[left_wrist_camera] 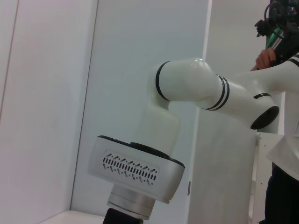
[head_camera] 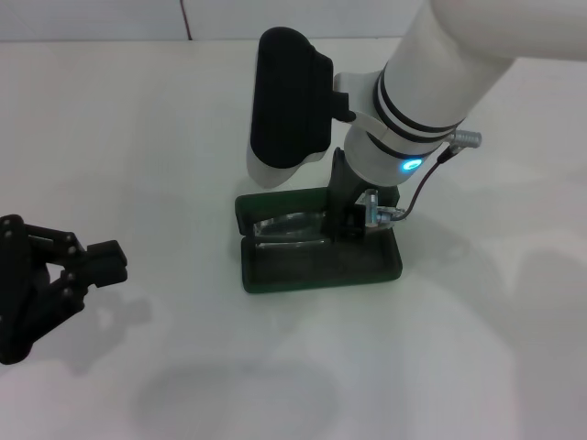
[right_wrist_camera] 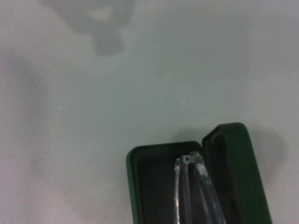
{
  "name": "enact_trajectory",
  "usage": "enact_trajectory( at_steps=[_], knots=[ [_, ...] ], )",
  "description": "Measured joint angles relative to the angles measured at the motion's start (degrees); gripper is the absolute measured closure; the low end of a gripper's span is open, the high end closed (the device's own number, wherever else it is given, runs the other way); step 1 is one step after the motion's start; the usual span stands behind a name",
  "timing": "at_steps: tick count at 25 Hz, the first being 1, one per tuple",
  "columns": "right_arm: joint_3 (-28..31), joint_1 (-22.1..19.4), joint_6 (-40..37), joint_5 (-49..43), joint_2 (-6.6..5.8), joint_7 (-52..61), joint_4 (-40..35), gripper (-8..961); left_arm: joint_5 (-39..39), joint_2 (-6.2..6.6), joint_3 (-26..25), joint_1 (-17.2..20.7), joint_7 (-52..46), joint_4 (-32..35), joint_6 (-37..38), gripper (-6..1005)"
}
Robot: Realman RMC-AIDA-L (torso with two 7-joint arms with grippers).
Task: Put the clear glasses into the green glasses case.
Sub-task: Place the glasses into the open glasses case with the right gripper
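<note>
The right gripper [head_camera: 359, 218] fingers hold the glasses [right_wrist_camera: 194, 186] inside the case [head_camera: 321, 266]; a tilted release may leave a temple sticking out.

The right arm [head_camera: 459, 73] was glossy white with black rings, a blue light and thin cable; the left gripper [head_camera: 87, 266] was matte black.

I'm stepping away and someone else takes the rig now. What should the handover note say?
Right gripper: low over the open green glasses case at mid-table; its fingers are closed on the glasses.
Left gripper: nearly closed, parked at the table's left, idle.
Clear glasses: still held inside the case.
Done: the glasses appear to be in the case.
Left: open the right gripper to release them, then lift it clear.
</note>
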Motion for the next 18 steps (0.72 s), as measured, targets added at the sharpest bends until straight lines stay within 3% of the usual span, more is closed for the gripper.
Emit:
enact_trajectory(
  at_steps=[18],
  knots=[
    [0.2,-0.1,0.0,0.3,0.00,0.0,0.0,791,0.0,0.00,0.0,0.2,0.0,0.0,0.0,909]
  ],
)
